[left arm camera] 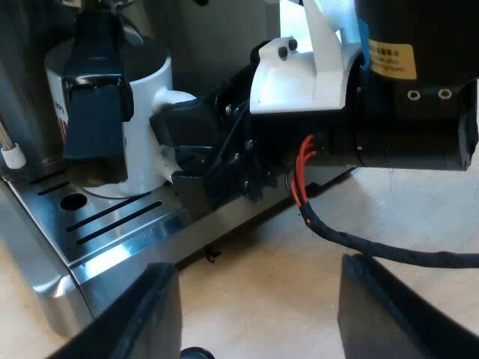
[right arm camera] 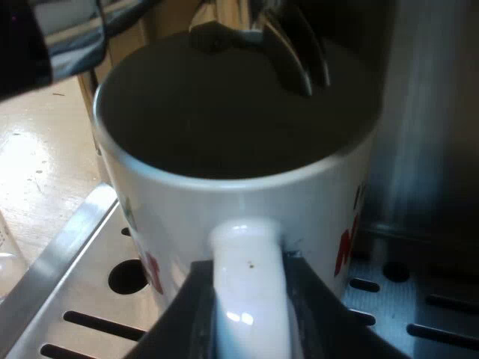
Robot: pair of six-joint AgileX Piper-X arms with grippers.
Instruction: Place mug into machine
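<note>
The espresso machine [right arm camera: 430, 149] is the largest thing here, its steel front rising behind its slotted drip tray [left arm camera: 120, 228], which stands on a pale table [left arm camera: 299, 254]. The right arm [left arm camera: 389, 112], black with a white shell, reaches across the table toward the tray. The mug [left arm camera: 148, 105], white with red print, is in the machine. It sits on the drip tray beneath the holder [right arm camera: 292, 52], whose metal spout hangs over the mug's dark inside at about one o'clock of the rim, as the right wrist view shows it. I cannot tell whether the mug's base bears fully on the grate. In the left wrist view the holder's dark handle [left arm camera: 93, 93] juts out in front of the mug's wall. The right gripper [right arm camera: 251, 288] is closed narrowly on the mug's white loop [right arm camera: 251, 243], its black fingers [right arm camera: 187, 314] pressed against both flanks. Taking the rim as a clock face in the right wrist view, that loop sits at six o'clock. In the left wrist view it leaves the mug's body at three o'clock, where the gripper meets it. The left gripper [left arm camera: 258, 314] hovers over the table just off the tray's edge, at about five o'clock from the mug and well apart from it, its fingers [left arm camera: 153, 314] spread wide over bare tabletop. A round hole [right arm camera: 127, 277] in the tray lies at seven o'clock of the mug's foot. A thin metal rod with a white tip [left arm camera: 9, 153] stands at nine o'clock from the mug.
</note>
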